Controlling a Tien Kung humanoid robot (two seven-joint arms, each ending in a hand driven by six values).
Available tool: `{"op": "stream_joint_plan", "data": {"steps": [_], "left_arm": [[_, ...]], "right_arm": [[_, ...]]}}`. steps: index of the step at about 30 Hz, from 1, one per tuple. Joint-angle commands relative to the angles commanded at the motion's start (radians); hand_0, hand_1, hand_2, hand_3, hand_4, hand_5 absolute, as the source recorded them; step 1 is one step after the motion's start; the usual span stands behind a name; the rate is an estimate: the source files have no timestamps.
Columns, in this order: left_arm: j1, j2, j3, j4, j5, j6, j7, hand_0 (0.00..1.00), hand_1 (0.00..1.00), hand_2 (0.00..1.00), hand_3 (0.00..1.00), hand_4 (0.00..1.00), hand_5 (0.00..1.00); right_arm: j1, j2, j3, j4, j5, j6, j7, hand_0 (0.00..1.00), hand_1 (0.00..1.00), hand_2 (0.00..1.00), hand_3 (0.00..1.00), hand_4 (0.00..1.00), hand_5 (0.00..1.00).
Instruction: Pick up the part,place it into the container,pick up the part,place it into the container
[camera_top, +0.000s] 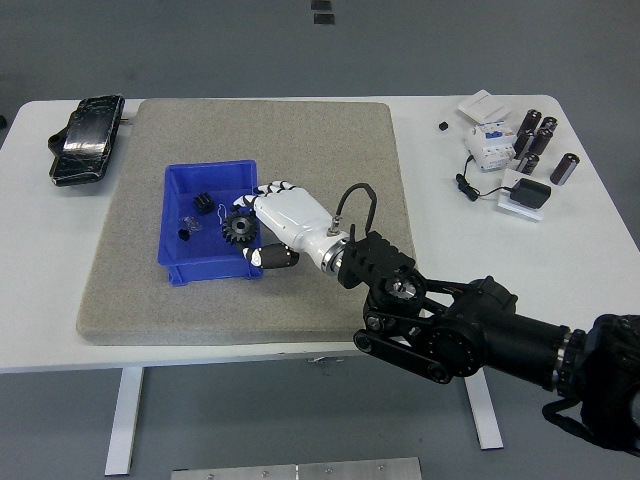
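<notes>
Gear (238, 227), dark and toothed, hangs at the fingertips of the robot's white right hand (283, 222) just inside the right wall of the blue container (176, 270), which serves as the landmark on the grey mat (300, 140) covering the middle of the white tabletop (500, 260). The hand appears to be pinching the gear between its curled fingers and thumb, though the contact itself is partly hidden by the palm, and whether the part already rests on the container floor cannot be told. Two smaller dark pieces lie inside the container toward its far left: a small black toothed part (202, 203) and a tiny black piece (183, 234) beside a clear scrap. Judging from that, at least one part is already delivered and this placement is near its end; what remains is likely the release of the gear and the withdrawal of the arm. No other loose part shows on the mat around the container, so this may be the last one. Well to the left of the container, off the mat, sits a black case (85, 138); well to its right, at the tabletop's far edge, stand dark cylinders (535, 140), a white electrical unit (490, 145) and a black adapter (527, 192). The left hand is out of view.
</notes>
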Motion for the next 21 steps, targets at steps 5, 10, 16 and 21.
{"op": "stream_joint_plan", "data": {"steps": [5,10,16,21], "left_arm": [[0.0,0.001,0.002,0.0,0.0,0.0,0.0,0.665,0.644,0.637,0.594,0.713,0.569],[0.001,0.001,0.001,0.0,0.0,0.0,0.001,0.665,0.643,0.637,0.593,0.712,0.569],[0.001,0.0,0.003,0.0,-0.002,-0.001,0.0,0.665,0.645,0.637,0.593,0.713,0.568],[0.002,-0.001,0.005,0.0,-0.006,0.0,-0.002,0.665,0.645,0.637,0.593,0.713,0.568]], "right_arm": [[-0.003,0.0,0.009,0.0,0.001,-0.001,0.002,0.971,0.936,0.927,0.885,0.799,0.446],[-0.008,0.0,0.021,0.008,0.009,-0.008,0.006,0.977,0.937,0.926,0.884,0.826,0.468],[-0.031,-0.003,0.114,0.073,0.072,-0.026,0.033,0.968,0.933,0.917,0.871,0.828,0.472],[-0.094,-0.058,0.236,0.159,0.167,-0.063,0.092,0.968,0.933,0.917,0.871,0.828,0.472]]}}
